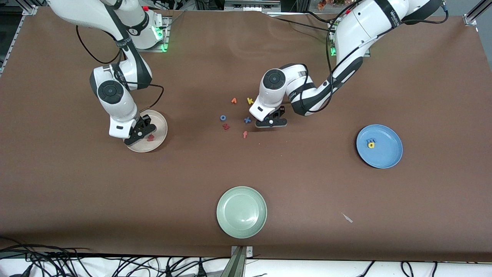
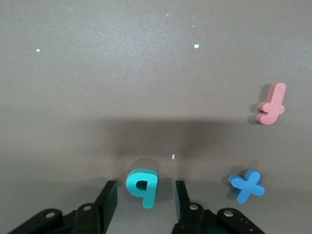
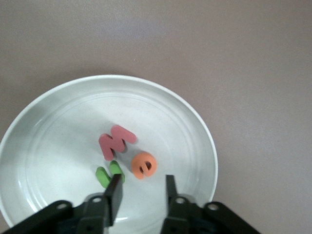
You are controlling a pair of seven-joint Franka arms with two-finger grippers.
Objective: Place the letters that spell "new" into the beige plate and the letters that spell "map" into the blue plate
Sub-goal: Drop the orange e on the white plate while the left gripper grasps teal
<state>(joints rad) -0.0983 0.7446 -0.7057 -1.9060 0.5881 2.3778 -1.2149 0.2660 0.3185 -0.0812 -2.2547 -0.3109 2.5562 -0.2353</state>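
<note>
Left gripper (image 2: 141, 197) low on counter (image 1: 307, 192), fingers (image 2: 108, 197) parted either side of teal p (image 2: 142, 185), not touching it, right gripper (image 3: 141, 192) over beige plate (image 3: 48, 112), fingers apart, empty, w (image 3: 116, 141), e (image 3: 144, 165), n (image 3: 108, 174) in plate, m (image 1: 371, 141) and a (image 1: 371, 145) in blue plate (image 1: 388, 154)

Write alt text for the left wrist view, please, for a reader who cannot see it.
A teal p lies on the brown table between the open fingers of the left gripper. A blue x and a pink letter lie nearby on the table.
</note>
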